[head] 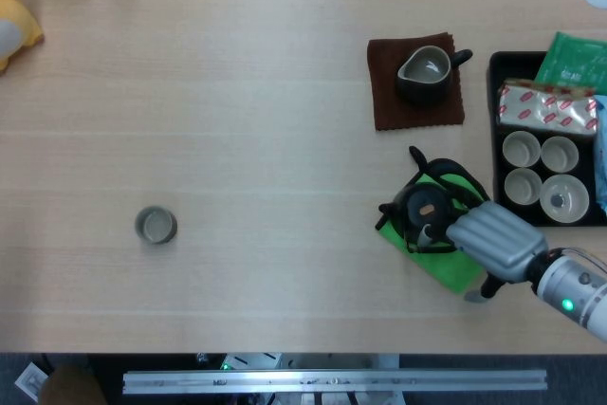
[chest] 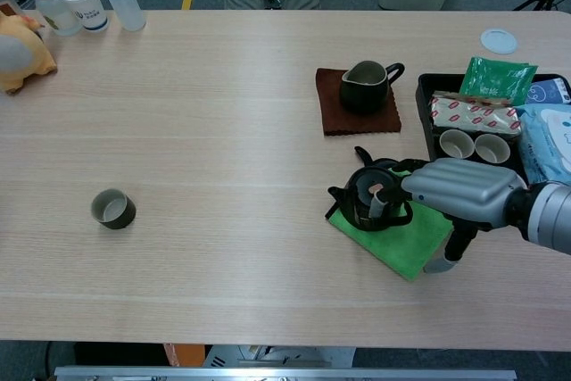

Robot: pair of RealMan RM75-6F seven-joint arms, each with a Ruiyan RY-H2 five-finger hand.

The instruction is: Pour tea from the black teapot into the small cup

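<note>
The black teapot [head: 422, 214] sits on a green cloth [head: 446, 258] toward the right side of the table [head: 266, 120], its spout pointing left and its hoop handle to the side of the lid. The right hand [head: 495, 242] lies just beside it on the right, palm down over the cloth, with its fingertips [chest: 382, 197] reaching in at the teapot's handle and top; whether they actually grip the handle cannot be told from either view, as the hand's back hides the contact. The thumb hangs down to the cloth's right edge. The small cup [head: 156, 226] stands well apart, far to the left on bare wood, upright and open-mouthed. Behind the teapot a dark pitcher [head: 427, 74] rests on a brown mat [head: 384, 101]. To the right a black tray [head: 495, 139] holds several pale cups [head: 541, 170] and some packets [head: 545, 106]. At the far left corner stand bottles [chest: 125, 2] and a white paper cup [chest: 83, 2], near a yellow plush toy [chest: 20, 55]. The left hand appears in neither view.
</note>
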